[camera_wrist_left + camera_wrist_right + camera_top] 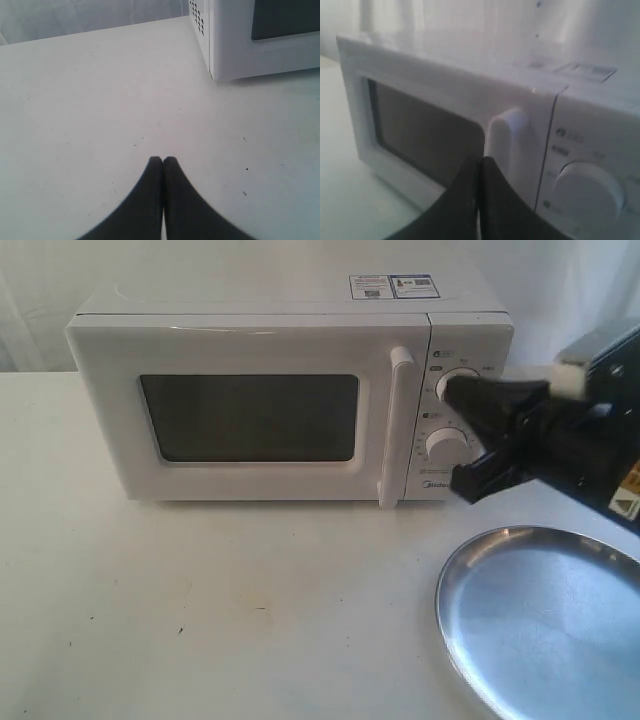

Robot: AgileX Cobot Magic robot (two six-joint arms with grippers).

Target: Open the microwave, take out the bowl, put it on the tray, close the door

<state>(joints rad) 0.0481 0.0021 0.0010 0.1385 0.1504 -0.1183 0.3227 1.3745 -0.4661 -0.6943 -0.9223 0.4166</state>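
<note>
The white microwave stands at the back of the table with its door closed; the dark window shows nothing inside. The bowl is hidden. The tall white bar handle runs down the door's right edge. My right gripper hovers shut and empty in front of the two round knobs, just right of the handle; in the right wrist view its fingertips meet. The silver tray lies at the front right. My left gripper is shut and empty above bare table near the microwave's corner.
The white tabletop stretches in front of the microwave. A pale curtain hangs behind. The tray's far rim lies a short way below my right arm. The left arm does not show in the exterior view.
</note>
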